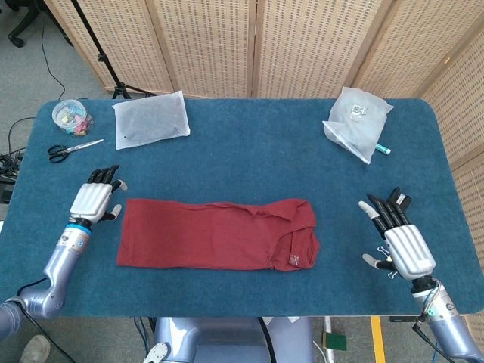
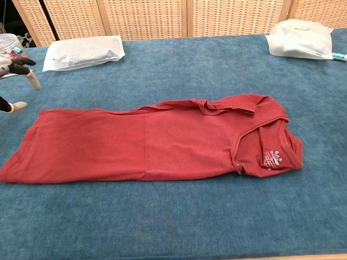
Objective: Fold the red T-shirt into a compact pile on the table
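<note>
The red T-shirt (image 1: pixel 217 234) lies flat on the blue table, folded lengthwise into a long strip, collar and label at its right end (image 2: pixel 271 152). My left hand (image 1: pixel 94 200) hovers just left of the shirt's far left corner, fingers spread, holding nothing; in the chest view only part of it shows at the left edge. My right hand (image 1: pixel 399 239) is well to the right of the shirt near the table's front right, fingers spread and empty. It is out of the chest view.
A white plastic bag (image 1: pixel 150 119) lies at the back left and another white bag (image 1: pixel 356 121) at the back right with a teal marker (image 1: pixel 383 149). Scissors (image 1: pixel 72 149) and a small tub of clips (image 1: pixel 69 114) sit far left. A black stapler (image 1: pixel 400 200) lies beside my right hand.
</note>
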`<state>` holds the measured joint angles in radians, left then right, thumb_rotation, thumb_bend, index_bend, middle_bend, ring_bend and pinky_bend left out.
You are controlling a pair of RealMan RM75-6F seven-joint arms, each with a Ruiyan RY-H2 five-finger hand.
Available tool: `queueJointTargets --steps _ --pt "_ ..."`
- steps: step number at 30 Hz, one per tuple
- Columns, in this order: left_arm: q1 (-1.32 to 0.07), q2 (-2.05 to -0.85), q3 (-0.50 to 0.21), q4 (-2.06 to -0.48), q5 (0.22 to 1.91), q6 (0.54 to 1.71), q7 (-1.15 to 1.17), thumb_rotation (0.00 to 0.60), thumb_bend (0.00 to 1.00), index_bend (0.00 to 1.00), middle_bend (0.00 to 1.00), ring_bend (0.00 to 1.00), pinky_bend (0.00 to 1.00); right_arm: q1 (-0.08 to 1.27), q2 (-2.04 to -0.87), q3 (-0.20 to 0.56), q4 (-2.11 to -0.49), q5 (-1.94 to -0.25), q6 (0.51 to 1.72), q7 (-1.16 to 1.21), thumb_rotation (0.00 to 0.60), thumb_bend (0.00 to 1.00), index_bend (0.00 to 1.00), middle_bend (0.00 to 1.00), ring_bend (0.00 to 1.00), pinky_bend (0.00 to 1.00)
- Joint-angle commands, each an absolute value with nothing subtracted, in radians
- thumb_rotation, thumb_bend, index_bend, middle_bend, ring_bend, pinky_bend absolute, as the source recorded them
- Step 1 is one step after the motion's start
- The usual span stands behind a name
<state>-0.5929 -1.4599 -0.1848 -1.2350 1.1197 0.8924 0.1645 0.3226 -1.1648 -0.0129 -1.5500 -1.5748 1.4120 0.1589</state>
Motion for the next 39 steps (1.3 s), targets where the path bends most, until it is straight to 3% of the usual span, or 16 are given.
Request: queueJointTargets --steps 1,13,39 --pt "-0.619 -1.497 -0.198 -1.227 1.06 0.87 0.225 0.6 0.39 0.37 0.0 0.0 0.0 0.322 -1.168 -0.013 -1.537 -1.579 1.401 0.171 0.6 0.0 0.0 0.0 0.0 0.0" --pt "-0.671 -1.589 -0.201 -1.144 0.947 0.821 0.314 0.6 0.39 0.39 0.0 0.0 0.0 0.318 -1.169 0.003 -1.523 -1.58 1.385 0.19 0.6 0.0 0.0 0.0 0.0 0.0" --pt "-0.638 -1.586 -0.153 -1.175 0.997 0.867 0.288 0.6 0.41 0.43 0.0 0.0 0.0 0.305 -1.164 0.021 -1.526 -1.592 1.373 0.2 0.6 0.0 0.0 0.0 0.0 0.0"
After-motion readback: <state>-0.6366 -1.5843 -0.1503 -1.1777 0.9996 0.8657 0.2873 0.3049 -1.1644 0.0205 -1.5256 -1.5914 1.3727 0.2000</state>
